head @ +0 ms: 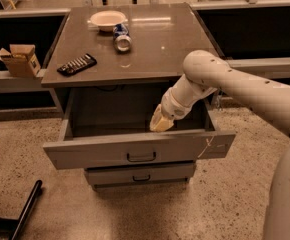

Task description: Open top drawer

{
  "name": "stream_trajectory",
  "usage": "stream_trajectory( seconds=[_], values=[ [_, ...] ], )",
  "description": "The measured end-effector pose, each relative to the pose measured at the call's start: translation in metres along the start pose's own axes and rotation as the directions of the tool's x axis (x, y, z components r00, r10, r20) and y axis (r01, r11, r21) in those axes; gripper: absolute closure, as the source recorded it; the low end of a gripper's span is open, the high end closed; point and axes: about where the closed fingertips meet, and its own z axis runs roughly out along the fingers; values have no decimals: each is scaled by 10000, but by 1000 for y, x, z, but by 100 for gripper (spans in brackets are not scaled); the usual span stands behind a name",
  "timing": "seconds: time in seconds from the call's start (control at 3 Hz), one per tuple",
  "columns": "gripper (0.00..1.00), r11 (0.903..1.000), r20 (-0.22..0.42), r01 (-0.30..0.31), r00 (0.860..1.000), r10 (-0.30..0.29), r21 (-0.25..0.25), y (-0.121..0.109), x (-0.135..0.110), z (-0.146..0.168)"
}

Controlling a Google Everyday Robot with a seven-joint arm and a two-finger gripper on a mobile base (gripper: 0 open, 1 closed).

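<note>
The top drawer (95,153) is the wide grey one with a black loop handle (141,157) at centre and a whitish scratch (208,145) near its right end. It stands pulled well out of the grey cabinet (160,49), and its inside looks dark and bare. My gripper (160,124), yellowish at the tip, hangs inside the open drawer just behind the front panel, a little right of the handle and above it. It does not touch the handle. My white arm (245,91) comes in from the right.
On the cabinet top lie a white bowl (107,20), a tipped can (121,38) and a black remote (77,64). A narrower shut drawer (140,174) sits below. A cardboard box (20,60) stands on the left ledge. A black bar (25,211) lies on the floor at lower left.
</note>
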Motion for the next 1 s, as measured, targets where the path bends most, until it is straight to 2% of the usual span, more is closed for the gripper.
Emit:
stream_trajectory(
  seconds=[0.33, 1.0],
  values=[
    [65, 10000, 46, -32, 10000, 32, -34, 15, 8, 10],
    [17, 10000, 47, -31, 10000, 31, -36, 14, 8, 10]
  ],
)
